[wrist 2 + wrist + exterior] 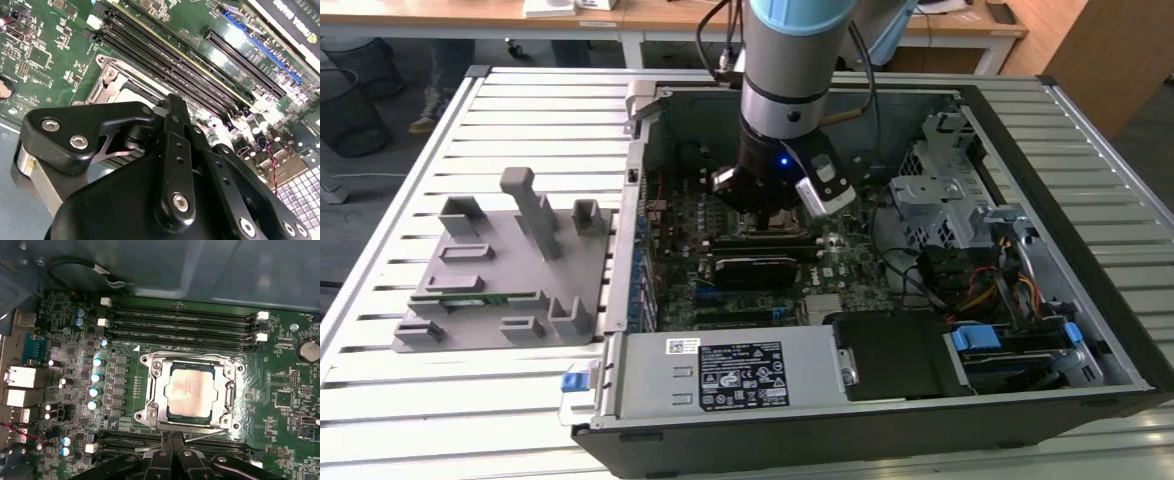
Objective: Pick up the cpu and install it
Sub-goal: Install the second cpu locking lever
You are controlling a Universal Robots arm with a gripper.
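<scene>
The cpu (191, 391) is lying flat inside the motherboard socket (190, 392), framed on all sides by the socket's metal load plate, as the first wrist view is showing. Judging by this, the pick-up and placement are appearing done: the chip is sitting square in its seat and nothing is gripping it. Whether the retention lever is latched cannot be determined.

The tool (172, 442) is hovering just beside the socket edge nearest the lower memory slots (170, 442), with its fingertips drawn together to a narrow gap and carrying nothing. In the second wrist view the tool's black linkage (175, 165) is standing close above the board, with the socket corner (107, 82) showing beyond it. In the exterior view the arm (787, 100) is reaching straight down into the open computer case (881, 400), and the tool (767, 215) is positioned over the middle of the motherboard.

The case is lying on its side on a slatted metal bench (480, 420). On the exterior view's left, well apart from the tool, a grey fixture (500, 270) is resting on the bench with a green memory stick (474, 298) in one of its holders. Beyond the bench, wooden desks (587, 15) and a black wire bin (347, 95) are standing in the room.
</scene>
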